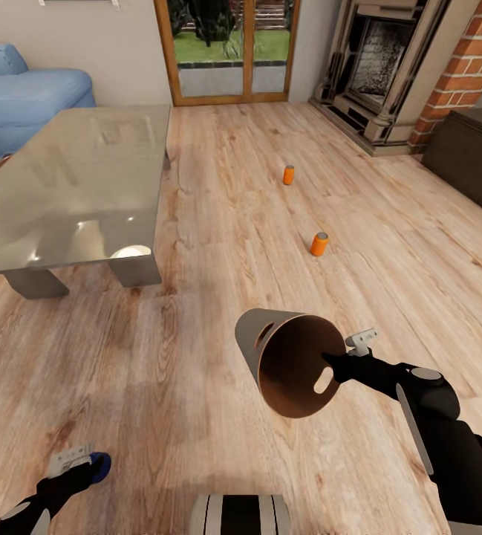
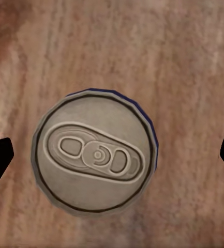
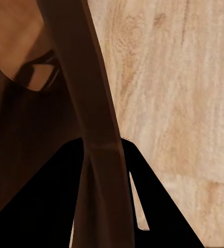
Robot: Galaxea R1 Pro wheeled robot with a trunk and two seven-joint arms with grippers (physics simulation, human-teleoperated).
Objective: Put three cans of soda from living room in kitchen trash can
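1. Blue-sided can [image 2: 93,153] sits upright on the wood floor [image 1: 196,223] at the lower left of the head view, directly under the left gripper [image 1: 85,462]. In the left wrist view its grey top lies between the two dark jaw tips, which stand well apart and clear of it: jaws open.
2. Right gripper [image 1: 339,365], at lower centre-right, has its jaws closed on the rim of the trash can [image 1: 289,364], which is carried tilted, mouth toward the camera, its wooden inside showing nothing.
3. Two orange cans stand on the floor further off: one [image 1: 318,244] right of centre, one [image 1: 289,174] beyond it.
4. Glass-topped low table [image 1: 70,186] fills the left; glass doors [image 1: 229,48] lie at the top.
5. Judgement: first pick not yet in hand. Next: lower, close on the can, lift, drop it in the bin.
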